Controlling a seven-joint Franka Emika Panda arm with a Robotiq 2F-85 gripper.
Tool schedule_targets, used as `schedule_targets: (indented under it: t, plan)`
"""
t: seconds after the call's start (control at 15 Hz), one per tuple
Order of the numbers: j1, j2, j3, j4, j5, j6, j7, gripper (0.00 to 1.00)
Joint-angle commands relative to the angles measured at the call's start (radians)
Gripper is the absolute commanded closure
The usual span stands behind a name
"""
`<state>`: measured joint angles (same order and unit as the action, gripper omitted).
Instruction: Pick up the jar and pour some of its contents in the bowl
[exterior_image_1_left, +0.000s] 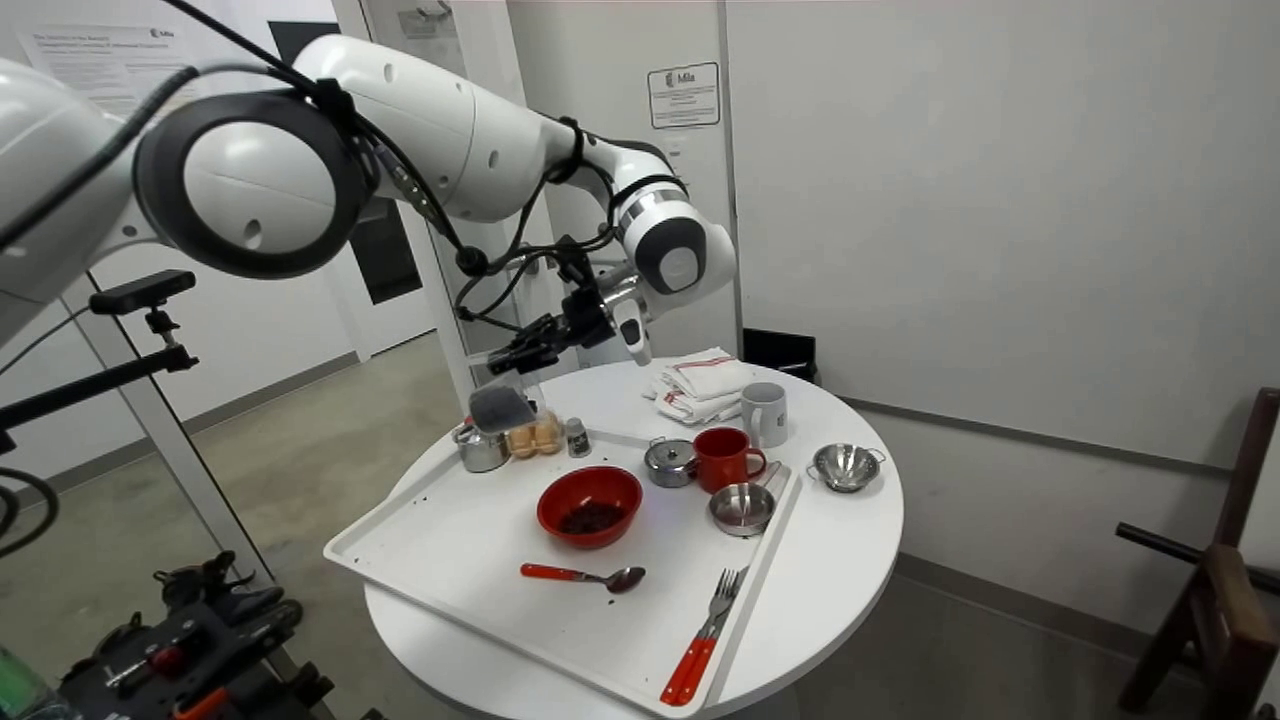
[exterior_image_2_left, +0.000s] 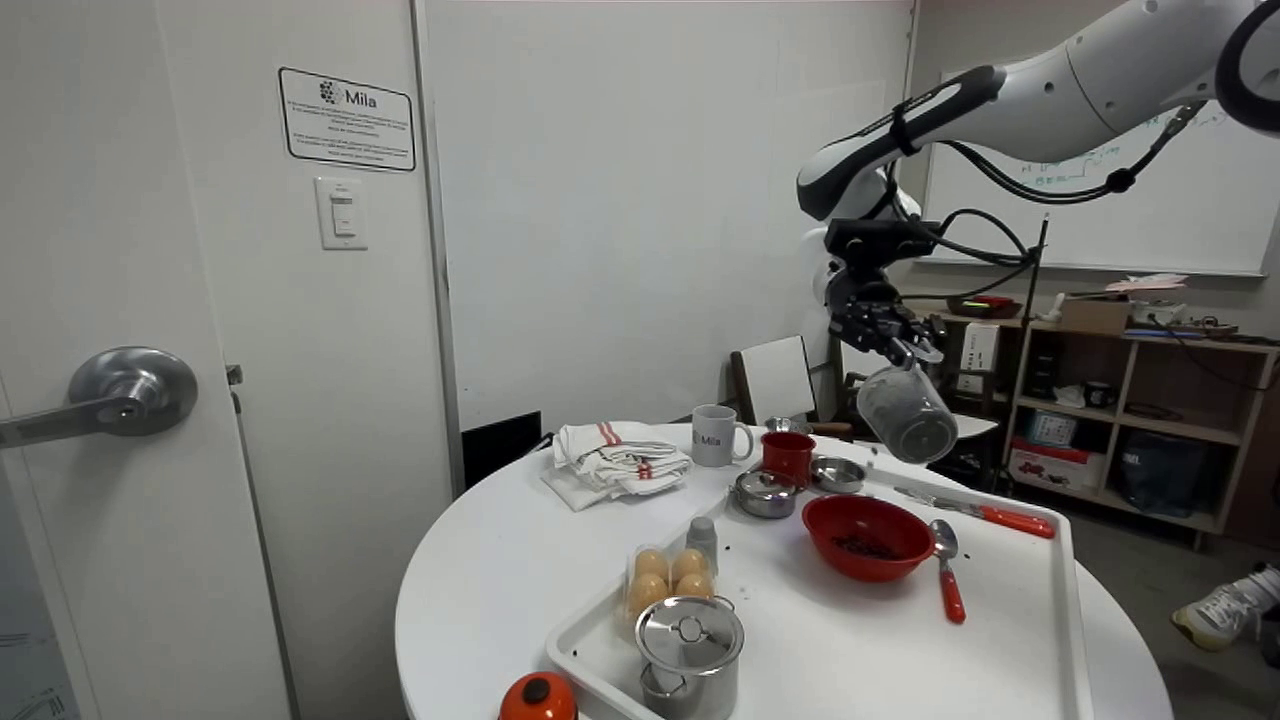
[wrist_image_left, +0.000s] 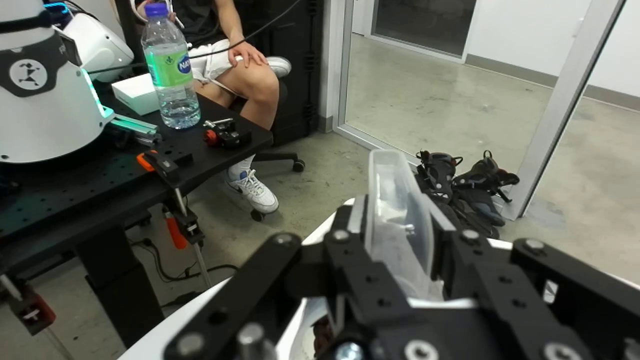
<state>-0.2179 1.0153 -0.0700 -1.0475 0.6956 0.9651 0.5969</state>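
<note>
Wrist view: the black two-finger gripper (wrist_image_left: 400, 227) is holding a tilted clear plastic jar (wrist_image_left: 394, 197), we are thinking by its rim.

White table (exterior_image_1_left: 830, 540) beneath tray (exterior_image_1_left: 470, 530), cloths (exterior_image_1_left: 705, 385)

Over in the wrist view, the jar (wrist_image_left: 395, 187) is partly screened by the gripper (wrist_image_left: 401, 227); near left in an exterior view, an orange knobbed object (exterior_image_2_left: 540, 700) is cut off.

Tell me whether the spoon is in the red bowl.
No, both exterior views show the spoon lying on the tray, outside the red bowl.
</note>
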Motion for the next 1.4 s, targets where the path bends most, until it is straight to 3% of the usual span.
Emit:
schedule_targets:
  t: [0.0,0.4,0.87,1.33]
  plan:
    - [0.027,-0.012,-0.026,-0.003,0.011,0.079,0.044,0.89]
    - [0.107,-0.049,-0.039,-0.066,-0.047,0.304,0.149,0.89]
    - [0.241,-0.088,-0.028,-0.166,-0.205,0.539,0.318,0.89]
    - [0.395,-0.187,-0.040,-0.420,-0.377,0.970,0.499,0.89]
